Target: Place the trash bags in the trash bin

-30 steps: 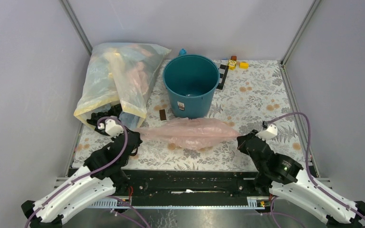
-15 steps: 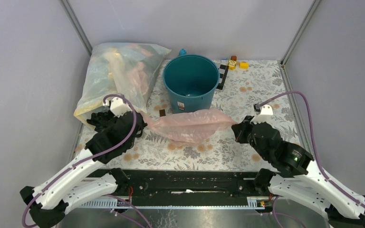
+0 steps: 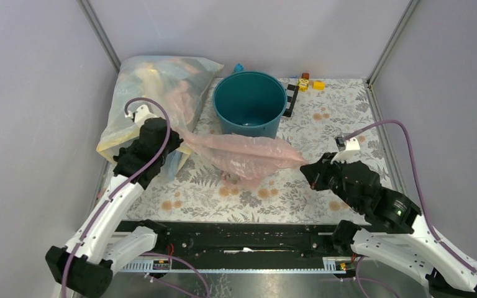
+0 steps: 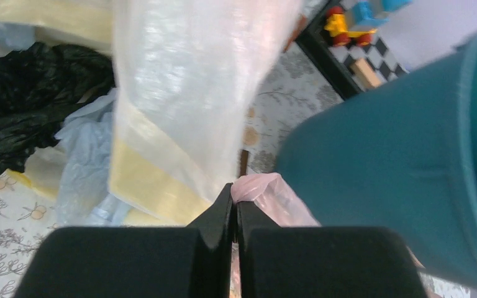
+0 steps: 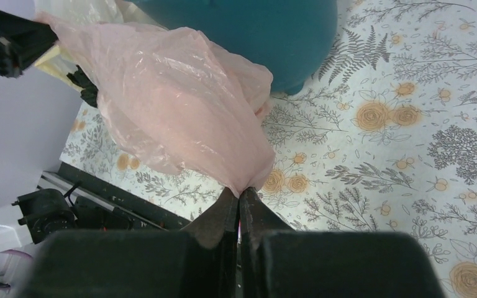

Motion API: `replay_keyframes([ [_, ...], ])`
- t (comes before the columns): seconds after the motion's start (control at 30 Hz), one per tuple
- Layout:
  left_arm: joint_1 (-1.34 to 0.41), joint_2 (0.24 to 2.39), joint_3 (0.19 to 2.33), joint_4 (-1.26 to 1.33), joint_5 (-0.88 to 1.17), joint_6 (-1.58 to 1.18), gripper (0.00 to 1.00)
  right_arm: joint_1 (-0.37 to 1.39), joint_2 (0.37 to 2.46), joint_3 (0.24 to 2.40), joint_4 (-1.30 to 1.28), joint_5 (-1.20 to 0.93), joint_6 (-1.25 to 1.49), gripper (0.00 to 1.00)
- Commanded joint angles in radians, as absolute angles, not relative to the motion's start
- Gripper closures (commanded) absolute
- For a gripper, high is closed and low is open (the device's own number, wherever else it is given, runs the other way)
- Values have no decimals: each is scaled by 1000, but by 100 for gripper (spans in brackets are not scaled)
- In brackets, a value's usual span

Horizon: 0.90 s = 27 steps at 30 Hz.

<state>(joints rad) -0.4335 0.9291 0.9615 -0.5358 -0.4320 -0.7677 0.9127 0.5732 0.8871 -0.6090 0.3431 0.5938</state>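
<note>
The teal-blue trash bin [image 3: 249,108] stands upright at the back middle of the table, open and empty inside. A pink trash bag [image 3: 242,155] hangs stretched between my two grippers, lifted just in front of the bin. My left gripper [image 3: 179,138] is shut on the bag's left end [image 4: 258,186], next to the bin wall [image 4: 397,167]. My right gripper [image 3: 310,169] is shut on the bag's right end [image 5: 239,183], and the bag [image 5: 174,93] sags above the table with the bin [image 5: 267,31] behind it.
A large clear-yellow bag [image 3: 155,102] full of other bags lies at the back left, with black and pale blue bags [image 4: 31,124] at its near end. Small toy blocks [image 3: 307,82] and a black strip [image 3: 290,99] lie behind the bin. A dark tag [image 3: 213,149] lies on the floral cloth.
Both grippers have lifted the pink bag off the table and carried it back toward the bin. The left arm rose and moved furthest back.
</note>
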Motion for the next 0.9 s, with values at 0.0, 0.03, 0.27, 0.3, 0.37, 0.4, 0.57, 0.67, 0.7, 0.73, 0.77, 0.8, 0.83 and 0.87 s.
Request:
replay_keyframes([
  [0.0,-274,953,908,-431,-149,-780,100,915,511,895,-641,412,616,97],
  [0.03,-255,961,900,-430,-147,-781,100,916,501,889,-644,407,615,97],
  [0.27,-233,989,873,-380,-109,-774,100,916,546,817,-564,152,555,97],
  [0.3,-233,990,882,-389,-118,-773,100,916,562,810,-549,107,544,96],
  [0.37,-232,983,909,-410,-139,-767,100,915,587,798,-523,26,518,88],
  [0.4,-233,977,922,-421,-149,-762,100,916,600,789,-511,-8,509,79],
  [0.57,-233,931,939,-452,-139,-735,100,916,625,751,-521,90,539,31],
  [0.67,-233,872,884,-440,-100,-708,95,916,623,726,-512,178,576,13],
  [0.7,-233,847,858,-431,-94,-703,94,916,622,720,-507,198,585,8],
  [0.73,-233,825,833,-424,-95,-700,94,916,624,715,-504,228,597,2],
  [0.77,-233,801,812,-423,-98,-698,93,915,626,711,-503,254,616,0],
  [0.8,-233,781,795,-424,-97,-695,93,916,626,709,-505,281,630,0],
  [0.83,-233,763,781,-429,-91,-695,93,916,626,707,-508,312,642,0],
  [0.87,-233,748,768,-432,-75,-693,93,915,623,705,-510,343,654,0],
])
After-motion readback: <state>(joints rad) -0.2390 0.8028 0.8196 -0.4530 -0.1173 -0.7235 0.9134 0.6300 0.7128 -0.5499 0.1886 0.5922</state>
